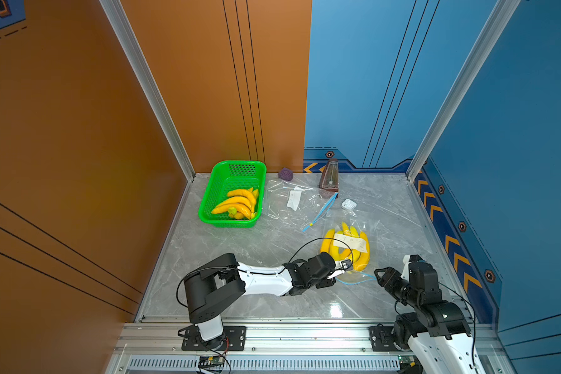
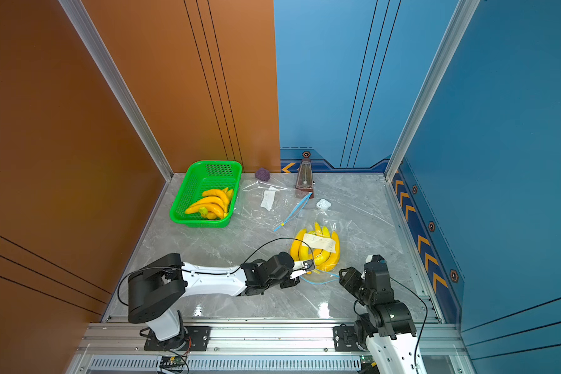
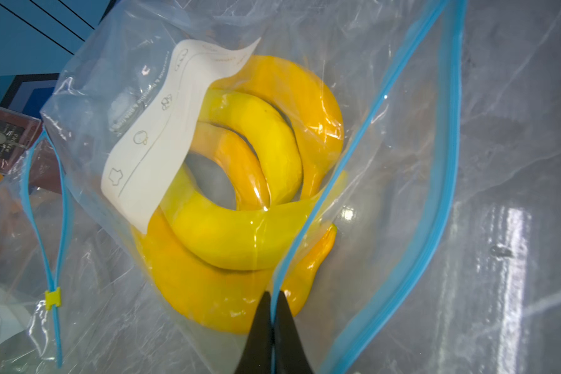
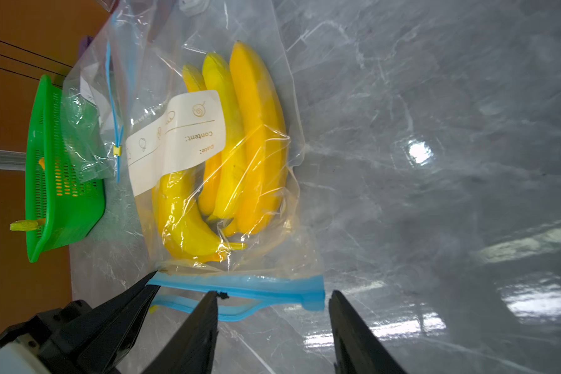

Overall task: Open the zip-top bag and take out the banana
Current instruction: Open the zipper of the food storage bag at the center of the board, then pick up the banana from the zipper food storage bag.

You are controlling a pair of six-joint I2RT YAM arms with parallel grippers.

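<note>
A clear plastic zip-top bag (image 1: pixel 352 243) lies on the grey marble desk (image 1: pixel 240 246), at 3 o'clock from its middle, with the yellow banana bunch (image 1: pixel 363 259) inside. The left claw (image 3: pixel 271 296) pinches the bag's blue-edged mouth at 7 o'clock. The right claw (image 4: pixel 274 294) gapes wide at 5 o'clock, holding nothing.

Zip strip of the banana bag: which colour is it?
Light blue zip strip, clearest in left wrist view.

White label (image 4: pixel 182 129) on the zip-top bag (image 4: pixel 266 255) reads "Content:" and "Date:", turned upside down in the right wrist view. Fine print beside it: too small to read. Metronome (image 3: pixel 4 136) face print: blurred.
</note>
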